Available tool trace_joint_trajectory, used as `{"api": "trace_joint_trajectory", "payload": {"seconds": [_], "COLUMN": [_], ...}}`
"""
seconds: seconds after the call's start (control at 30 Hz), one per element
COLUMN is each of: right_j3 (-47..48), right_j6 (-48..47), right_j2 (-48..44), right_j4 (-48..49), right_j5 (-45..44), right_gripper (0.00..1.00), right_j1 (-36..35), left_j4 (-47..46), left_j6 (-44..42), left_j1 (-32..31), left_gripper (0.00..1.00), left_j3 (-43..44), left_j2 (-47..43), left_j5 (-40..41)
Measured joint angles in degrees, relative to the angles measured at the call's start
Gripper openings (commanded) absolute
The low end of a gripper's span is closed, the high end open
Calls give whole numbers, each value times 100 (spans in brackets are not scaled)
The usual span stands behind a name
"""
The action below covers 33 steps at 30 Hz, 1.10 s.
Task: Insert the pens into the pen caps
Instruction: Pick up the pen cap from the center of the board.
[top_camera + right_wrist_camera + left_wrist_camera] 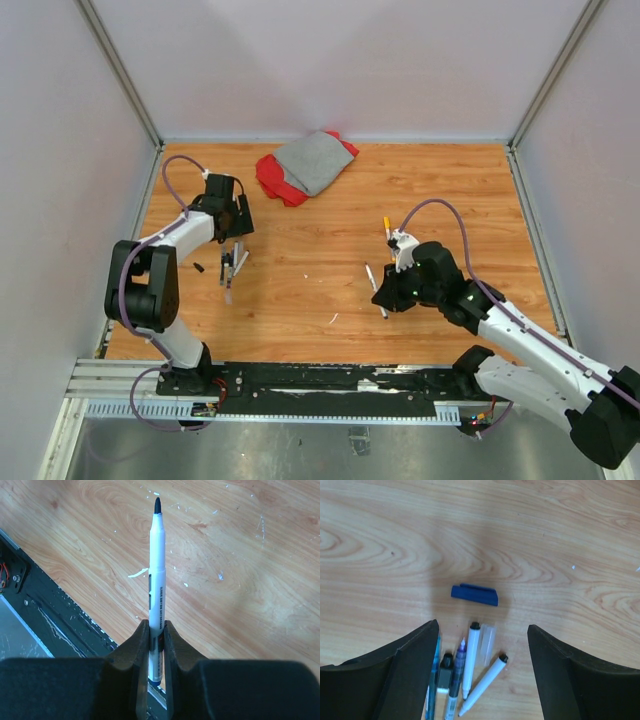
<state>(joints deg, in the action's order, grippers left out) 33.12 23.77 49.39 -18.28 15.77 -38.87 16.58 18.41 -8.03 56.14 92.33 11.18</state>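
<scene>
My left gripper is open and hovers over a cluster of pens lying on the wood between its fingers: two white ones, a purple one and a teal one. A blue cap lies just beyond them, and a clear cap lies beside the white pens. From above, this gripper is at the table's left, with a small dark cap to its left. My right gripper is shut on a white pen, black tip pointing away. It also shows in the top view. A pen with a yellow-orange end lies behind it.
A red and grey cloth lies at the table's back edge. A tiny white scrap lies near the front centre. The black rail runs along the near edge, and it shows below the right gripper in the right wrist view.
</scene>
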Motion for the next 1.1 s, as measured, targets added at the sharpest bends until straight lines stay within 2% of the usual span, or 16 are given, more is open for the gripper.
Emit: {"api": "trace_joint_trajectory", "payload": {"seconds": [0.4,0.63,0.97,1.1], "right_j3": [-118,-118,-118,-118], "right_j6": [22,28,76,107], "right_j2": [96,214,238,240], "right_j4": [4,7,9,11], "right_j5": [214,225,225,225], "right_gripper": [1,1,2,2], "right_j1": [0,0,0,0], "left_j4": [-22,-22,-46,-46], "left_j6": [-470,-581,-684,-702], "left_j1": [203,317,358,361], "left_gripper": [76,65,41,36], "left_j3": [494,570,629,638], "left_j2": [876,1086,1143,1145], "left_j5": [-223,-352,-422,-457]}}
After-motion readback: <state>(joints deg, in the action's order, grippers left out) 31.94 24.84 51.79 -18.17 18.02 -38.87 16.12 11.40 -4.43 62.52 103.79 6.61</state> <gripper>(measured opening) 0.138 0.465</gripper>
